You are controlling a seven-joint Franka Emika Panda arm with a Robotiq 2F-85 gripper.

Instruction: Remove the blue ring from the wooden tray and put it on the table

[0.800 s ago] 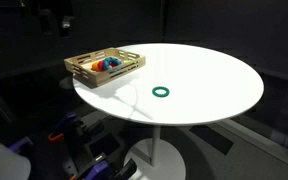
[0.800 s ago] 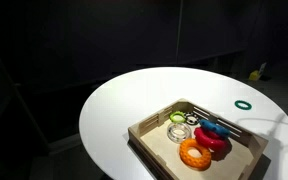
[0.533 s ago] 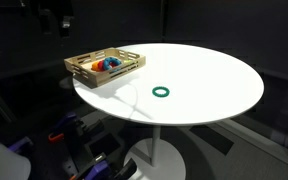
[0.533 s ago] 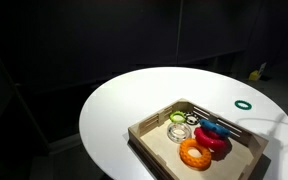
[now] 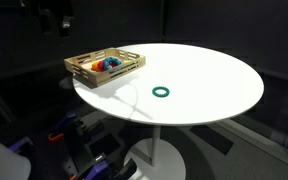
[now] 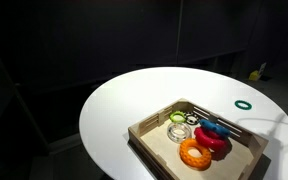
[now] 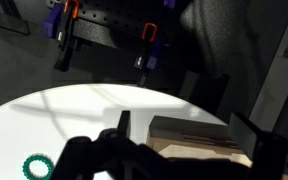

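Wrist view: the gripper (image 7: 181, 130) hangs above the white bench (image 6: 119, 110), jaws spread wide and empty, with the wooden tray (image 7: 199, 137) just ahead. The blue ring (image 6: 213, 127) lies in the tray, touching a red ring (image 6: 217, 144). A clean lift likely means descending straight, one finger through the hole, clear of that neighbour.

Tool (image 7: 174, 158) aloft, jaws wide apart, nothing between them.

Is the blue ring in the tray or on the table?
In. The blue ring lies inside the wooden tray; only the green ring is on the table.
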